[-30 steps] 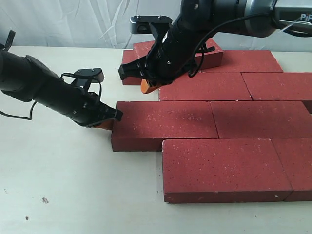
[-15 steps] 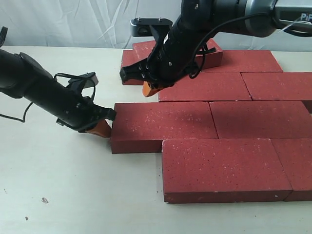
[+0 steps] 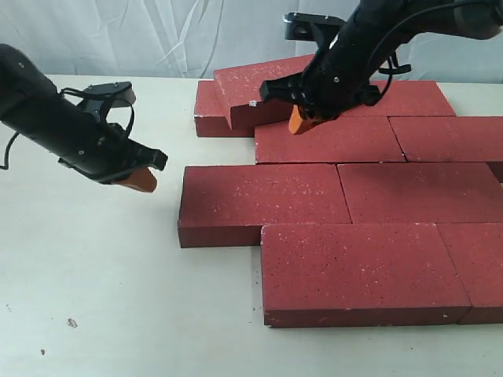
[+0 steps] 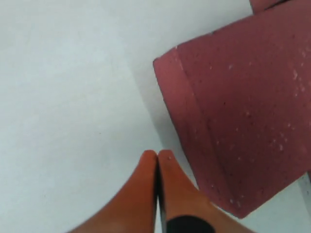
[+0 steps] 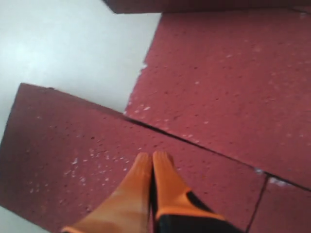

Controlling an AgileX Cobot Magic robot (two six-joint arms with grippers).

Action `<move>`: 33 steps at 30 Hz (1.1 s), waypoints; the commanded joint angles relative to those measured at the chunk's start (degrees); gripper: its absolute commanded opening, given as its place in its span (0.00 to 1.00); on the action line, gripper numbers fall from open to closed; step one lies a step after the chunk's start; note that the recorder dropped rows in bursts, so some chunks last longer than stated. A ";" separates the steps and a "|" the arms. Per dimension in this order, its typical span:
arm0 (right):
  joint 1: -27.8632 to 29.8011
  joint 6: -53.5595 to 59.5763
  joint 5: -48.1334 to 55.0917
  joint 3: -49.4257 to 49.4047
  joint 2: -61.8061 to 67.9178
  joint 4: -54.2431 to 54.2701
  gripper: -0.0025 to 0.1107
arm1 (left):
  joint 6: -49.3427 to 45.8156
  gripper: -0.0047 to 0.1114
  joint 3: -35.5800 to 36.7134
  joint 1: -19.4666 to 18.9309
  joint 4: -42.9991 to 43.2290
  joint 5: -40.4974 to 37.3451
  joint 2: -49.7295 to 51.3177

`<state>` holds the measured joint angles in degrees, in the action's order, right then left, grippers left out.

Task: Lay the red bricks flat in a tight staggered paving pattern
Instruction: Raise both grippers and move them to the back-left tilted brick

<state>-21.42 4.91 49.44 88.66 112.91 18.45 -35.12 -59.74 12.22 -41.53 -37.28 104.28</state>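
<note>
The red bricks (image 3: 361,271) lie flat in staggered rows on the pale worktop (image 3: 94,298), long sides touching. The rows run off the exterior view on the side away from the left arm, so their full count cannot be told.

The jutting brick (image 3: 263,196), in the second row from the front, pokes one end out past the row in front of it. The left pincer (image 3: 141,181) hangs just off that free end, clear of it, its orange tips pressed together on nothing. In the left wrist view the same closed tips sit over bare worktop with the brick's corner close by, blurred.

Two rows behind the jutting brick, a tilted brick (image 3: 259,82) rests askew on top of a lower brick (image 3: 211,110), hiding much of it.

The right pincer (image 3: 297,126) is also behind the jutting brick, at the tilted brick's near edge, with its tips together and empty. The arm covers part of the back row. The right wrist view is soft and shows these tips over a speckled red face beside a dark seam. Whether they touch the surface cannot be told.
</note>
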 commanded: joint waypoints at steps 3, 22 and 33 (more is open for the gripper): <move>6.36 1.06 -1.63 0.10 -0.26 -0.51 0.02 | 2.35 0.04 -6.52 -0.06 0.57 -0.10 -0.81; 16.10 1.06 -19.54 13.27 10.62 1.19 0.02 | 11.21 0.04 -28.68 2.27 1.96 6.49 11.27; 16.22 -5.30 -36.04 16.33 18.03 1.79 0.02 | 11.09 0.04 -33.64 2.27 -8.51 13.70 20.30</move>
<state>-5.63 3.39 17.80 104.62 129.34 19.98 -24.23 -91.80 14.26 -46.72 -24.09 122.49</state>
